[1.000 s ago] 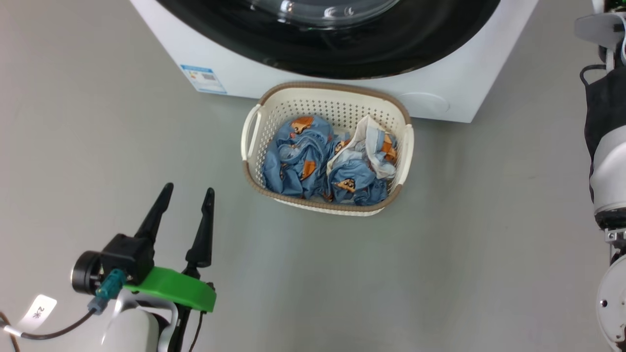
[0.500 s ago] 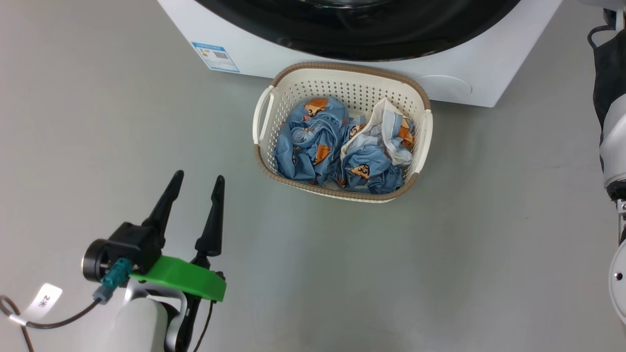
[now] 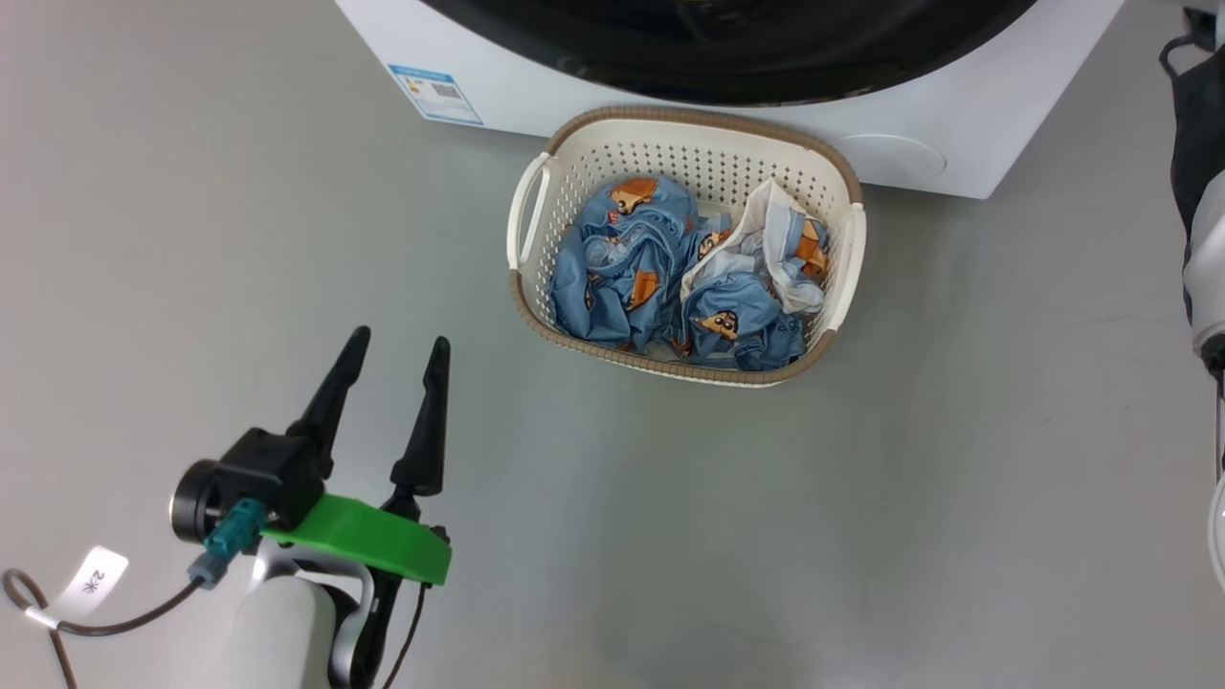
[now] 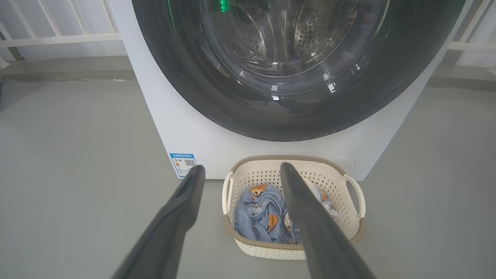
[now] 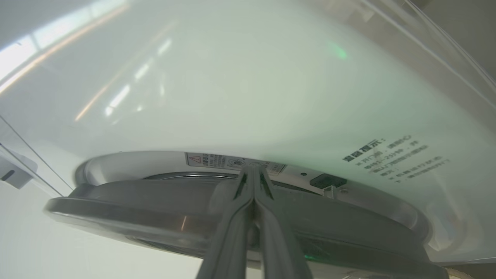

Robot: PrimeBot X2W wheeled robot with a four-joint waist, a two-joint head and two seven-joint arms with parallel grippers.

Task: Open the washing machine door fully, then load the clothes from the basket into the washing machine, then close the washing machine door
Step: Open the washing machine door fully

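The washing machine stands at the top of the head view, its glossy black washing machine door cut off by the frame. Before it on the floor sits the basket, holding the blue printed clothes. My left gripper hovers open and empty at the lower left, well short of the basket. In the left wrist view its fingers frame the basket, the clothes and the door. My right gripper is shut, its tips reaching past the door's grey rim into a gap against the white front.
Grey floor surrounds the basket on three sides. My right arm's pale and black forearm runs along the right edge of the head view. A white railing stands behind the machine to the left. A blue sticker marks the machine's lower left corner.
The head camera has shifted, so the machine and basket sit higher and further right in the picture. The basket, clothes and open left gripper keep their places relative to each other.
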